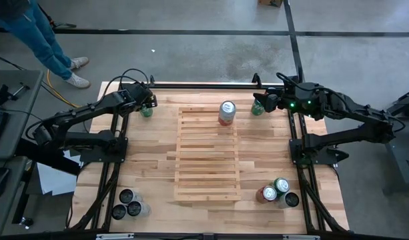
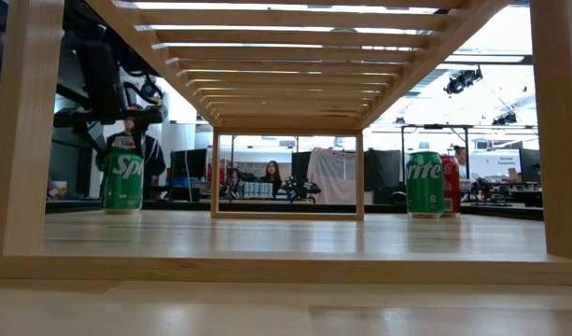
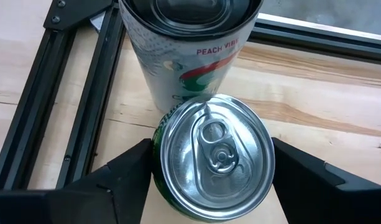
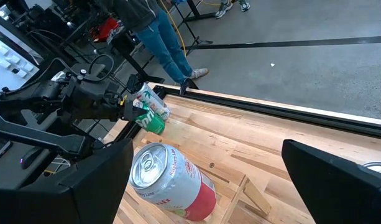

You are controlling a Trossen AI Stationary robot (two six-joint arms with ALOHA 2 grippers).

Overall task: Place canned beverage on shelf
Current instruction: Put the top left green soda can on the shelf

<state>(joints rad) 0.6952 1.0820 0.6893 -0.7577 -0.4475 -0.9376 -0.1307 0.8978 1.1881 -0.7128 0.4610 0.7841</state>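
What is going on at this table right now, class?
The left gripper is at the table's far left corner with its fingers on either side of a green can, gripping it, beside a white can. The right gripper waits open near the far right corner, close to another green can. One red-and-white can already stands on the slatted shelf; more cans wait at the near corners.
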